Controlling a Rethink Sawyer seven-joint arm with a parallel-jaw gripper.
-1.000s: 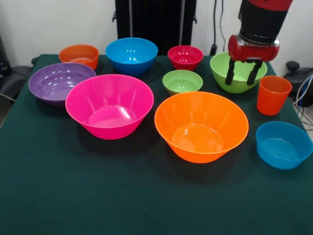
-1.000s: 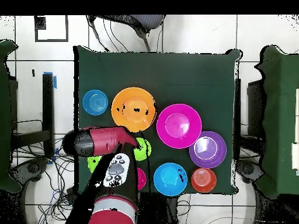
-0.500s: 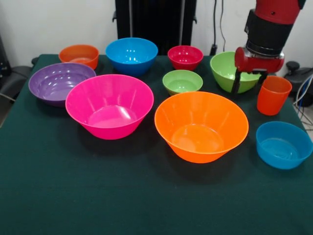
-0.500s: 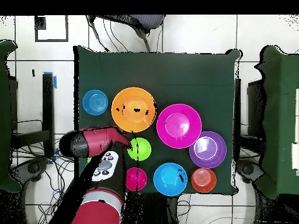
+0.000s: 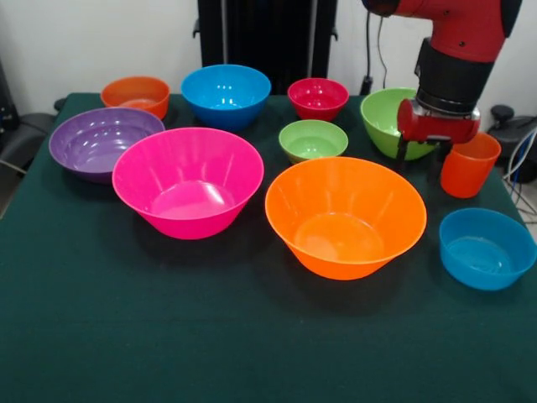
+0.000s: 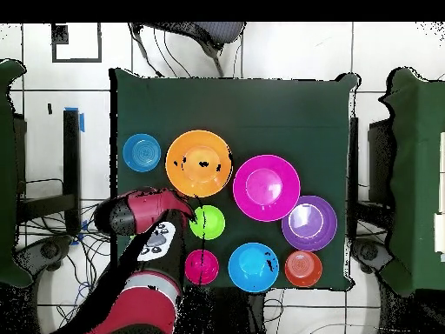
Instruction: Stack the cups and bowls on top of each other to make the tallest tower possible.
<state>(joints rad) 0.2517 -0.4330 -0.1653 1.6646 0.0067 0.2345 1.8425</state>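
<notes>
The orange-red cup [image 5: 468, 164] stands upright at the right of the table. My gripper [image 5: 421, 158] hangs low just left of it, between the cup and the large green bowl [image 5: 388, 117], open and holding nothing. One finger [image 5: 400, 150] shows against the green bowl; the other is at the cup's left side. All bowls sit rim up and apart: large orange [image 5: 345, 216], pink [image 5: 188, 180], purple [image 5: 102, 140], blue [image 5: 226, 92], small red [image 5: 318, 97], small green [image 5: 313, 139], small orange [image 5: 137, 94], small blue [image 5: 487, 248]. In the overhead view the arm [image 6: 130, 216] covers the cup.
A dark green cloth [image 5: 168, 336] covers the table. A black chair [image 5: 25, 134] stands off its left side and cables [image 5: 520, 151] off its right. The overhead view shows the large orange bowl [image 6: 199, 163] and small blue bowl [image 6: 142, 152] close to the arm.
The gripper has come down from above the large green bowl and shifted toward the cup; its fingers now hang lower between the two. No bowl or cup has moved.
</notes>
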